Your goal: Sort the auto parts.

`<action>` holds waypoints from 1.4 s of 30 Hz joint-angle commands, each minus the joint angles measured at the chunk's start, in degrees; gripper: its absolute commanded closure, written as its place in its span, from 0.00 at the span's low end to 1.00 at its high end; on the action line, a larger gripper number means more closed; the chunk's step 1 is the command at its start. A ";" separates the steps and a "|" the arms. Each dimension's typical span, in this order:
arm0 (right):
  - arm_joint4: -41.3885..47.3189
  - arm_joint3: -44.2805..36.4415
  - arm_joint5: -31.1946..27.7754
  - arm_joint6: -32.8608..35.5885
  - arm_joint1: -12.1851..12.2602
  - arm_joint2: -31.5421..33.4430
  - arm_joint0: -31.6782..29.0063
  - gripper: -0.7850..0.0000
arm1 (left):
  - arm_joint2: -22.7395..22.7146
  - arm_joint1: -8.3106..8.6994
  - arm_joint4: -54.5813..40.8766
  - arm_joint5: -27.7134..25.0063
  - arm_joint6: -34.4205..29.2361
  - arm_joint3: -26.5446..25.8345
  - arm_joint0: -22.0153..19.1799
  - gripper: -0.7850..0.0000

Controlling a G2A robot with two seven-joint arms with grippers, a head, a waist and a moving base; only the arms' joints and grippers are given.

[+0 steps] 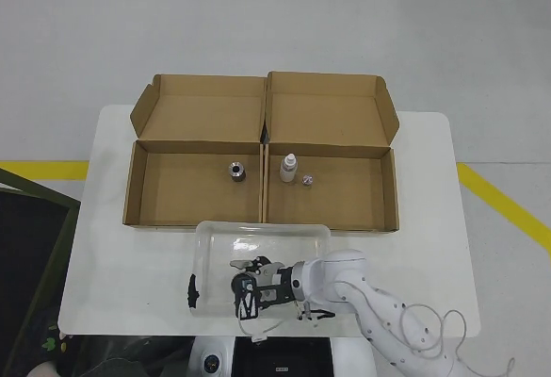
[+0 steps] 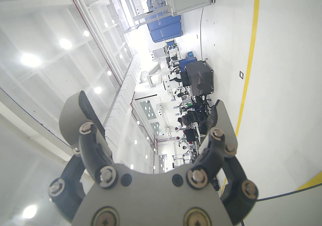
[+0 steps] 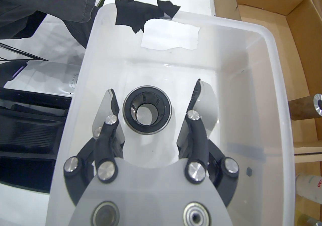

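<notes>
A black-and-metal ring bearing [image 3: 147,113] lies on the floor of a clear plastic bin [image 3: 274,43]. My right gripper [image 3: 154,87] is down inside the bin, open, with one finger on each side of the bearing. In the top view the right gripper [image 1: 244,294] sits in the bin [image 1: 266,226] at the table's front. A metal cylinder part [image 1: 235,171] lies in the left cardboard box [image 1: 162,188]. A white bottle [image 1: 288,168] and a small metal part [image 1: 307,178] lie in the right cardboard box [image 1: 350,193]. My left gripper [image 2: 151,101] is open, holds nothing and points out into the room.
Black tape [image 3: 141,13] and a paper label [image 3: 171,36] stick to the bin's far wall. The two boxes stand side by side behind the bin with their lids folded back. The metal cylinder [image 3: 304,107] and the bottle [image 3: 309,186] show beyond the bin wall.
</notes>
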 commanded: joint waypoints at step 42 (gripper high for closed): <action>6.86 1.22 -0.01 -5.94 -0.41 -1.56 6.89 1.00 | 0.00 0.00 0.00 0.00 0.00 0.00 0.00 0.00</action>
